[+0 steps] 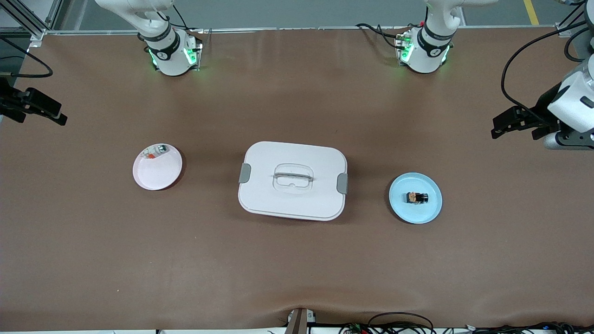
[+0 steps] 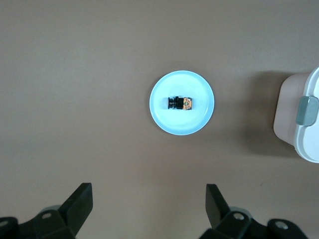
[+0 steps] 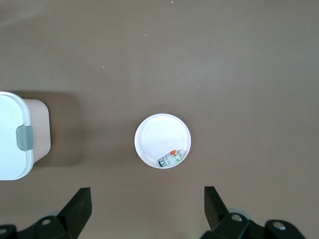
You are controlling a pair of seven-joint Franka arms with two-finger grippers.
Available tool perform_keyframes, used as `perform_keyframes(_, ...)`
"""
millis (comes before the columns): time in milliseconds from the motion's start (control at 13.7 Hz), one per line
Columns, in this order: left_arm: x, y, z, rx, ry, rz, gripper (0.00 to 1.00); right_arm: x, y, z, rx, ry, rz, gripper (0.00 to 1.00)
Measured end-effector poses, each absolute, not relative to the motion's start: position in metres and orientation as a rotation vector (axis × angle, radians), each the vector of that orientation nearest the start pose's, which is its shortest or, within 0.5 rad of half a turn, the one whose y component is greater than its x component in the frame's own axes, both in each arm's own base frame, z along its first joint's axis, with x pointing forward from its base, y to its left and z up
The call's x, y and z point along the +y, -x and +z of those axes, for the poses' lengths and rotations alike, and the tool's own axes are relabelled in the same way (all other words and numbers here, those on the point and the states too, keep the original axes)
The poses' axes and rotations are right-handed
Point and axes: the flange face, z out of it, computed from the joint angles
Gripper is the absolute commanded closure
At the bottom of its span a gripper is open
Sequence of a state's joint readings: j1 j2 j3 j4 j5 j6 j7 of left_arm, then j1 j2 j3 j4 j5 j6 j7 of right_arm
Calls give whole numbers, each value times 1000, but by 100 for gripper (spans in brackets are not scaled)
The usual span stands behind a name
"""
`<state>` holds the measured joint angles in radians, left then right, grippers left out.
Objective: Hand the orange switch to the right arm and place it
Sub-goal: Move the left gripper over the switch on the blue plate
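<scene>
Orange switch [image 1: 416, 198] lying on its side on blue plate [image 1: 429, 214] toward the left arm's end of the table [image 1: 297, 278], lidded white box [image 1: 292, 181] between it and the pink plate [image 1: 155, 176] carrying a small whitish part [image 1: 155, 150]. Left claw [image 1: 516, 126] spread and empty over the table's edge at that end; right claw [image 1: 39, 111] likewise spread, waiting over the other end.

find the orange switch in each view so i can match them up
Front view: orange switch lies on the blue plate, toward the left arm's end of the table.
Left wrist view: switch mid-plate.
Right wrist view: not in it.
Shared landmark: white lidded box.
</scene>
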<state>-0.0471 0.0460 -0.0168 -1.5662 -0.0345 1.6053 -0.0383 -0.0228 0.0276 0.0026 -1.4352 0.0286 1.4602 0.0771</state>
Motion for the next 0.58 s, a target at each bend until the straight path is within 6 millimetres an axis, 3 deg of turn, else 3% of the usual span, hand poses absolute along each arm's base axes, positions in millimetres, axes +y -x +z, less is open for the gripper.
perform_keyframes(585,-40,-570,603,39,3176,18,0,-1,-552,663,114,3110,-1,0)
